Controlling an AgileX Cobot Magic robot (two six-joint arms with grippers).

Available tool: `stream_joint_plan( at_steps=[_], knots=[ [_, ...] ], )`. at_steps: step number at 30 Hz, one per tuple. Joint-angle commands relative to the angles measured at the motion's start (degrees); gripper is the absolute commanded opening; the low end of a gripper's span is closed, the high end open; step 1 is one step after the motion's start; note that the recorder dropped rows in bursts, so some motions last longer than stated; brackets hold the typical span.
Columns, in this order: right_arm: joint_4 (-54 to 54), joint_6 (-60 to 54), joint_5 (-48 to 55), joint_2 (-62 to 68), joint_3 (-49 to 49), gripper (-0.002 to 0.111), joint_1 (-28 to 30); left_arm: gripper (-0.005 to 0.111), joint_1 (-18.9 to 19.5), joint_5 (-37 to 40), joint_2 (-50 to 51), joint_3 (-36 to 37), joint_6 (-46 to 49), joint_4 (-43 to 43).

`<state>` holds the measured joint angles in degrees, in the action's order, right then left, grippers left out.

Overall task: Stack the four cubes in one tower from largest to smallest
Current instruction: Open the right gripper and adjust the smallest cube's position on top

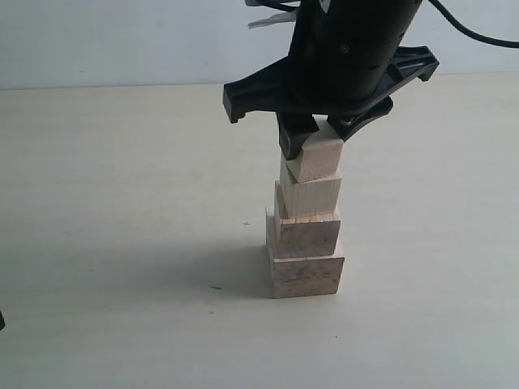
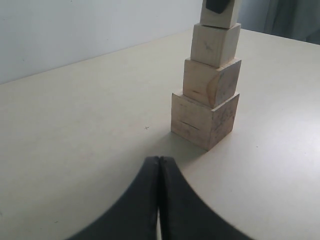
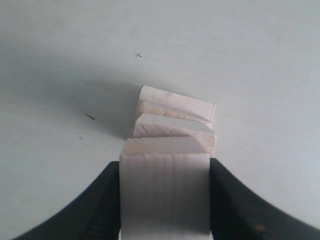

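A tower [image 1: 306,235] of pale wooden cubes stands mid-table: largest cube [image 1: 306,274] at the bottom, then a smaller one [image 1: 304,231], then a third [image 1: 310,194]. The smallest cube [image 1: 316,158] sits tilted on top, held between the fingers of my right gripper [image 1: 312,138], which comes down from above and is shut on it. In the right wrist view that cube [image 3: 164,192] fills the gap between the black fingers [image 3: 102,205], with the stepped tower [image 3: 172,125] below. My left gripper [image 2: 159,162] hovers shut and empty over the table, short of the tower [image 2: 210,95].
The beige table [image 1: 122,203] stretches around the tower, with a white wall [image 1: 122,40] behind it. Small dark marks [image 1: 216,287] dot the surface near the tower's base.
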<state>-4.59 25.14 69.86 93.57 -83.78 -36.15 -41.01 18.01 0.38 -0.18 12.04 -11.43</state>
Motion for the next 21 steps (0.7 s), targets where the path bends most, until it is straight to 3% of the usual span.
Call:
stream_joint_plan(
  at_steps=[1,10,16,21],
  knots=[
    [-0.46,0.01,0.1,0.37,-0.01,0.047,-0.19,0.0,0.06,-0.06,-0.38,0.18,0.0,0.07],
    [-3.71,0.01,0.1,-1.27,-1.15,0.067,-0.19,0.0,0.06,-0.06,-0.38,0.18,0.0,0.07],
    [-3.31,0.01,-0.05,-2.61,-1.15,0.069,-0.19,0.0,0.06,-0.06,-0.38,0.18,0.0,0.07],
    [-3.25,0.48,-6.14,-4.28,-1.15,0.069,-0.19,0.0,0.06,-0.06,-0.38,0.18,0.0,0.07]
  ],
)
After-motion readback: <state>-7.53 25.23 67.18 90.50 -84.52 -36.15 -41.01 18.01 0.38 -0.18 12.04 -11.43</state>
